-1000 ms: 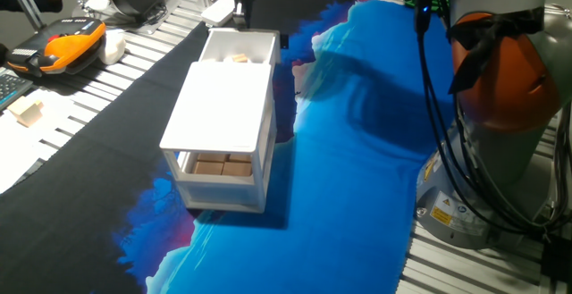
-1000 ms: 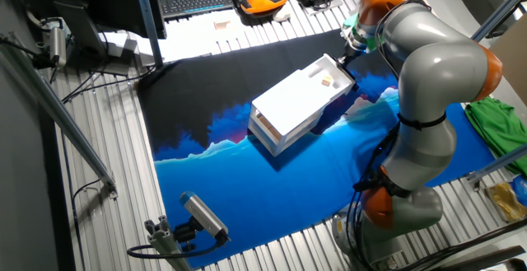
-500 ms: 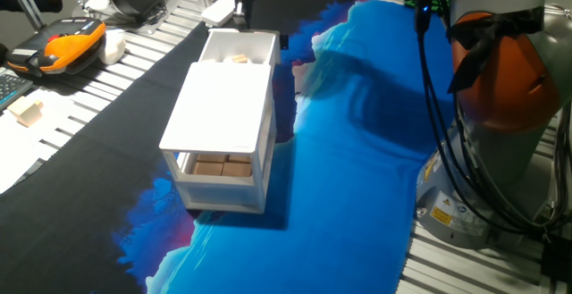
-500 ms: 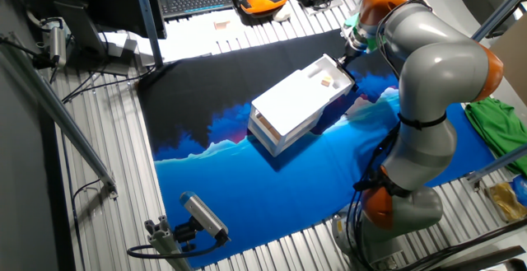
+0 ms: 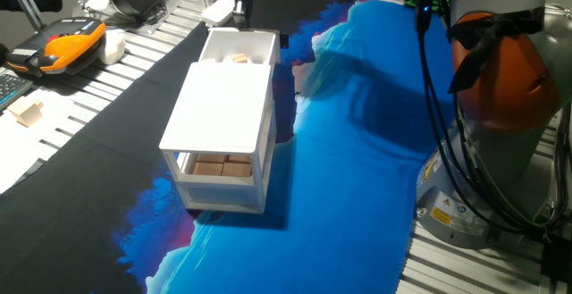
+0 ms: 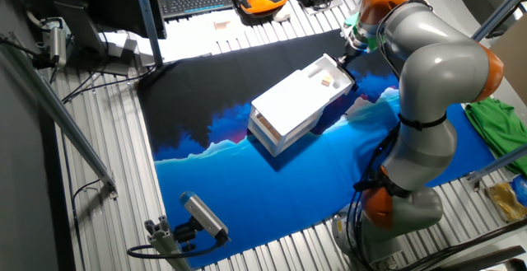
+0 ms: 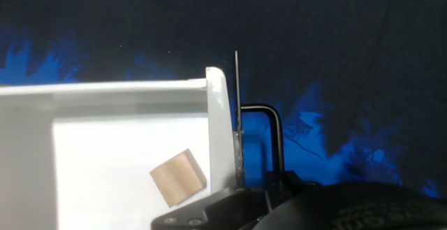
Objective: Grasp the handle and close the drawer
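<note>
Drawer [image 5: 238, 47] pulled out at the far end of the white cabinet [image 5: 223, 106], on the black-and-blue cloth [image 5: 357, 151]. Gripper [image 5: 241, 8] seen at the drawer's far front wall; handle [image 7: 269, 128] seen in hand view just outside that wall, fingers' spacing cannot be told. Nothing shifted since the earlier frames. One tan block [image 7: 179, 177] lies in the drawer; more tan blocks [image 5: 221, 165] in the lower tier.

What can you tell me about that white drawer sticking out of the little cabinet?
The drawer is a shallow white box, plastic by its look, pulled partly out of the top of the white cabinet at the end away from the camera. It lies level and open-topped, with a small tan wooden block lying inside. A thin black handle runs along its front wall. The gripper is right at that front; whether it grips the handle is unclear.
</note>
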Available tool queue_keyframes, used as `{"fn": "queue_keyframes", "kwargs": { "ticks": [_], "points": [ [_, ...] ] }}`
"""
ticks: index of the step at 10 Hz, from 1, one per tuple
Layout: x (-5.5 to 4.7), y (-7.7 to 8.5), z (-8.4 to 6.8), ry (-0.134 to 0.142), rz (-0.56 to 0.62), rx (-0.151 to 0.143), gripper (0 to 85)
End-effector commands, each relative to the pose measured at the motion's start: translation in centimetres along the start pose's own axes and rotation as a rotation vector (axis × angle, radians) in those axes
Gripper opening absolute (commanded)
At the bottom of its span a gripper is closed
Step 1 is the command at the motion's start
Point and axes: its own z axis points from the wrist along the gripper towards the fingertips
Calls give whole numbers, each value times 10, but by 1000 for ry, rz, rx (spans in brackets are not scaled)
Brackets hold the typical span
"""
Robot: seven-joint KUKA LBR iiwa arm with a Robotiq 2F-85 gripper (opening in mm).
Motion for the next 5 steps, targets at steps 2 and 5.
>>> {"fn": "queue_keyframes", "kwargs": {
  "ticks": [2,5],
  "points": [
    [0,5,2,-3,1,3,0],
    [1,13,2,-5,8,7,0]
  ]
}}
